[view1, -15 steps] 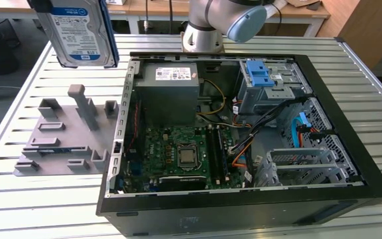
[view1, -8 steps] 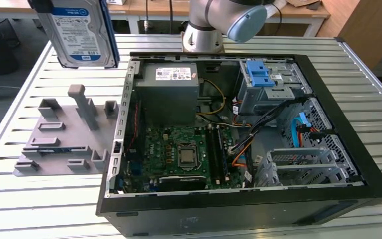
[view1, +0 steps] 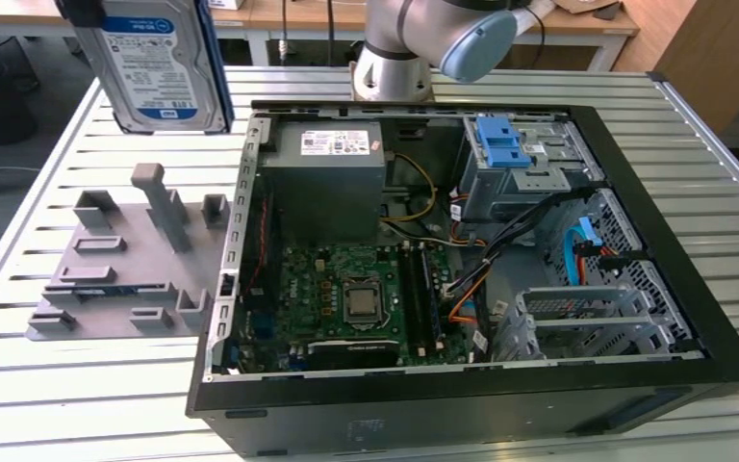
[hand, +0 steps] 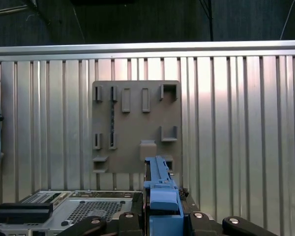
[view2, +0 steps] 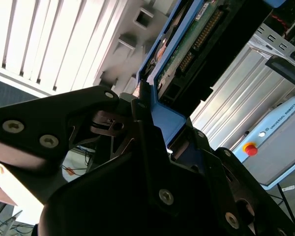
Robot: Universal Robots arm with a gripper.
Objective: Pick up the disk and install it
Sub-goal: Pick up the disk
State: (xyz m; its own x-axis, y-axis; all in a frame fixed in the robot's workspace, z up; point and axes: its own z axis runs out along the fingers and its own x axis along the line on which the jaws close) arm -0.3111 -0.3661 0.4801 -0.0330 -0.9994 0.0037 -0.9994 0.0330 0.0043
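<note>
The disk (view1: 165, 67) hangs upright in the air above the table's far corner, on the exterior view's left, clear of the computer case (view1: 472, 385). Its white-and-blue label faces the camera, a blue bracket runs along its edges, and its upper end runs out of the picture. In both wrist views my gripper (hand: 160, 212) is shut on the bracket's blue edge (hand: 160, 189). The second wrist view shows the disk's green circuit-board side (view2: 187, 44) just past my black fingers (view2: 142, 123).
The open case lies flat on the slatted metal table (view1: 88, 404), with a grey power supply (view1: 324, 168), a motherboard (view1: 357, 298) and a drive cage with a ridged blue latch (view1: 500, 144). A grey fixture plate (view1: 113, 279) with upright pegs sits beside it.
</note>
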